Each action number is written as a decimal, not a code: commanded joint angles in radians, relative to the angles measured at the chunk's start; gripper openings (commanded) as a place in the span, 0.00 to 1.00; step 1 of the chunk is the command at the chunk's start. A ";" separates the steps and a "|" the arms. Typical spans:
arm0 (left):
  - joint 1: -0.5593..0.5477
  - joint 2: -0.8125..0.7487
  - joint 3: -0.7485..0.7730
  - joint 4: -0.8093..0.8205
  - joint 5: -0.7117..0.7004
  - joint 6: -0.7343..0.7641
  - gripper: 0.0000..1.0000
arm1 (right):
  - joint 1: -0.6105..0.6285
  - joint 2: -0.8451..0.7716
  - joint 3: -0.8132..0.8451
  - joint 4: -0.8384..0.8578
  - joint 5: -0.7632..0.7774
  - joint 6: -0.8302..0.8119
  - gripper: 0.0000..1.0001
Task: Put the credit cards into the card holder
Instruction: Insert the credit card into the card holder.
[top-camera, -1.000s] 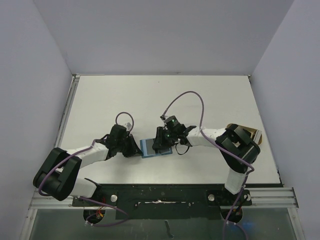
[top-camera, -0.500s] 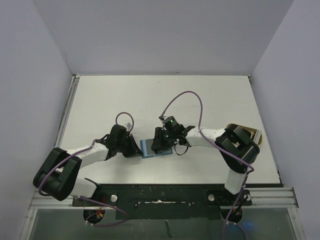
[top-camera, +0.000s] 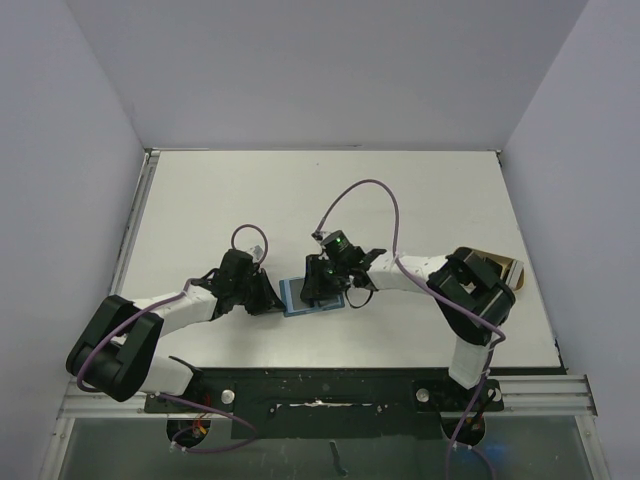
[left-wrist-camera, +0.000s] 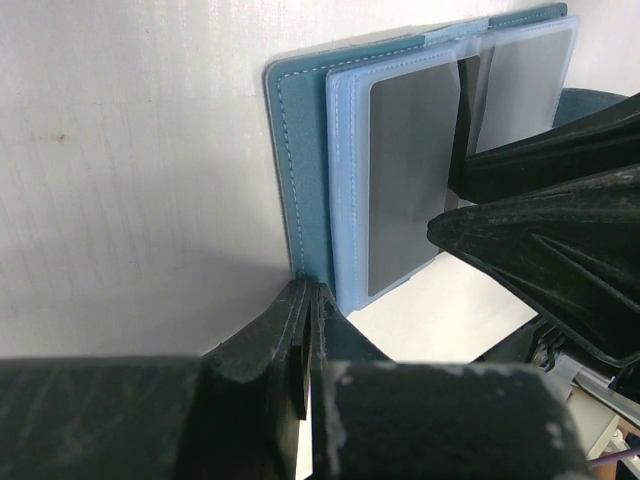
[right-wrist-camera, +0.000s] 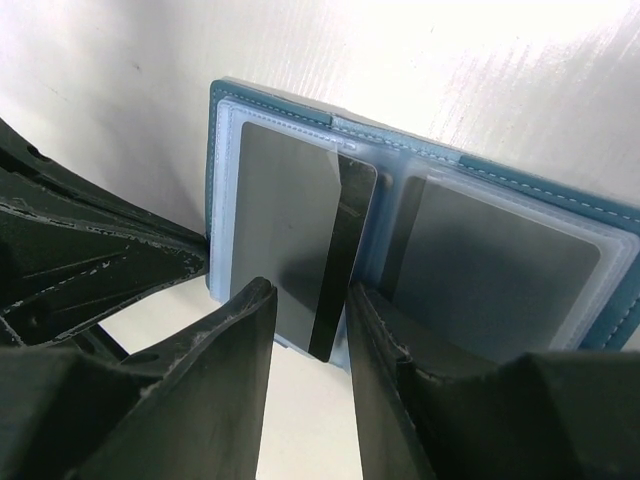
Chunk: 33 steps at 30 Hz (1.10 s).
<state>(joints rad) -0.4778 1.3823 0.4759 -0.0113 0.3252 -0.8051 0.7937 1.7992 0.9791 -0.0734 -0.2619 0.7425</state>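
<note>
Currently open flat: card holder (left-wrist-camera: 300, 170), dark cards (left-wrist-camera: 412, 180) seated in both halves. At its fold, right gripper (right-wrist-camera: 308, 292) spread over one card's bare edge. At its edge, left gripper (left-wrist-camera: 305, 295) pressed together.

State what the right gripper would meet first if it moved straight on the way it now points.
Most likely the dark card lying under the fingers of the right gripper, partly inside the open card holder. Depth is hard to judge.

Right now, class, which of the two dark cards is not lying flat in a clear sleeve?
Neither; the left card and right card lie flat in the card holder's sleeves.
</note>
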 joint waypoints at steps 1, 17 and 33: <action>0.000 -0.004 0.034 0.012 0.015 0.012 0.00 | 0.020 0.050 0.049 -0.040 0.000 -0.043 0.36; 0.001 0.007 0.059 -0.001 0.009 0.019 0.00 | 0.038 -0.013 0.079 -0.118 0.087 -0.042 0.42; 0.001 0.017 0.074 -0.001 0.008 0.020 0.00 | 0.068 0.020 0.138 -0.224 0.177 -0.077 0.30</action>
<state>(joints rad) -0.4778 1.3907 0.4965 -0.0334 0.3256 -0.8005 0.8528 1.8206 1.0908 -0.2722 -0.1150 0.6807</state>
